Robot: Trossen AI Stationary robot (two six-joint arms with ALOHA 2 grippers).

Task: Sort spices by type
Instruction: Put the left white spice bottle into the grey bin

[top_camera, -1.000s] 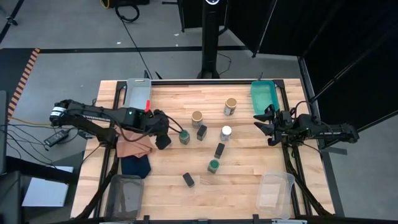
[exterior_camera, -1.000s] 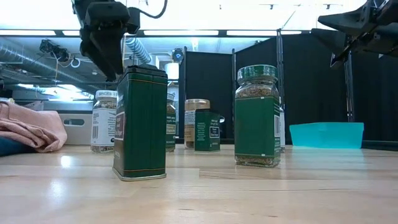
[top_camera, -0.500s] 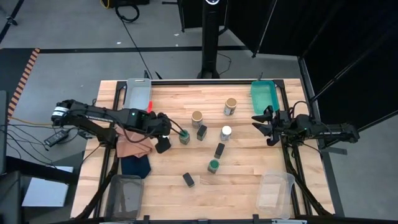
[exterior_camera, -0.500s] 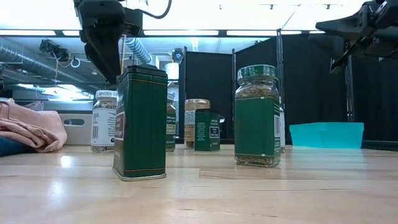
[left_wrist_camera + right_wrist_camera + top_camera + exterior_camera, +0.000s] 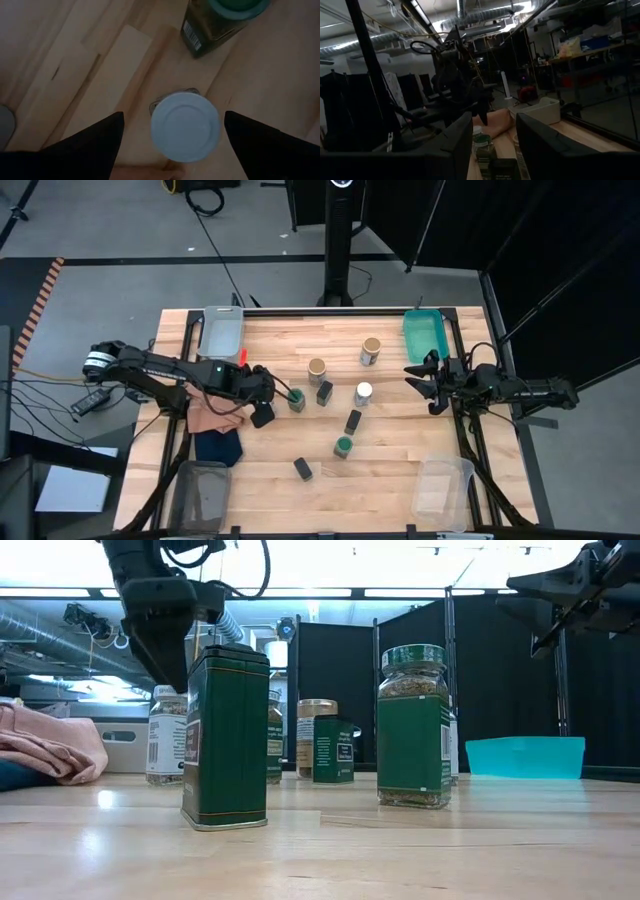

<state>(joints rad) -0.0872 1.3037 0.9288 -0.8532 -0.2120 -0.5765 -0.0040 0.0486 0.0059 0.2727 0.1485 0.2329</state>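
Wooden worktop [image 5: 390,465] carries upright spices. Left gripper [image 5: 170,131] hangs over the white-lidded jar [image 5: 185,126], jaws spread either side, just beside a green-lidded jar [image 5: 297,399]. Right gripper [image 5: 424,383] waits near the teal tray [image 5: 424,336], jaws spread.

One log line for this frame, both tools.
left tool: open, above white-lidded jar | right tool: open, idle at table's right edge | nothing held
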